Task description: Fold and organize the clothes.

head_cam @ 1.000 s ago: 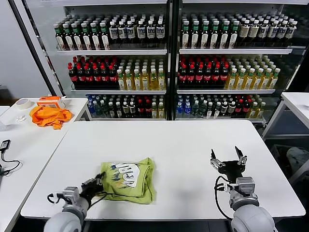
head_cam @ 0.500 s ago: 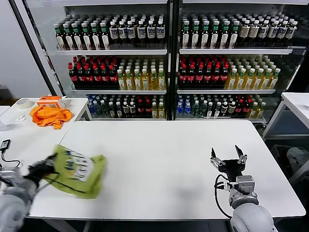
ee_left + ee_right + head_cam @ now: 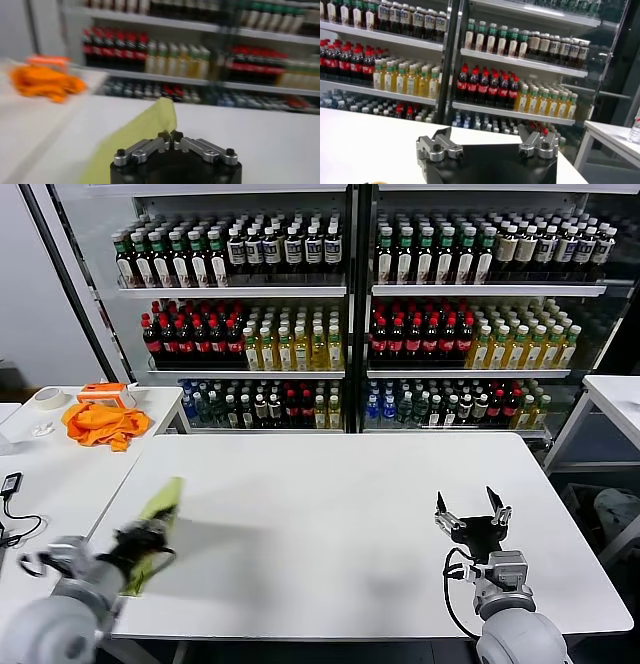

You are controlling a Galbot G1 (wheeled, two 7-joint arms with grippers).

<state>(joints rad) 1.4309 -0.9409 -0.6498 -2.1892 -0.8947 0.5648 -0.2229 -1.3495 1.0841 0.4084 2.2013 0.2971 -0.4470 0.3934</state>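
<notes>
Head view: left claw (image 3: 150, 536) raised above the near left corner of the white table (image 3: 340, 504), fingers pressed together, pinching the lime-green T-shirt (image 3: 155, 529). Shirt seen almost edge-on, a narrow strip rising up and away from the claw, trailing a little below it too, over the table's left edge. White print not visible from here.

Left wrist view: same claw (image 3: 171, 136) with fingertips (image 3: 163, 135) met on a fold of the lime-green cloth (image 3: 145, 127); cloth running forward of the claw to a raised corner and back down along one side of it. Beyond the claw and off to its left, the orange garment (image 3: 45, 82), blurred, on the neighbouring table.

Head view again: right claw (image 3: 472, 514) near the table's right front, well apart from the shirt, fingers spread wide and pointing up, holding nothing. Orange garment (image 3: 103, 424) far ahead of the left claw on the side table (image 3: 60, 469), beside a roll of tape (image 3: 47, 397).

Right wrist view: right claw (image 3: 487, 145) spread, nothing between the fingers (image 3: 437, 145); ahead of it, glass-fronted coolers (image 3: 470, 65) stocked with rows of bottles.
</notes>
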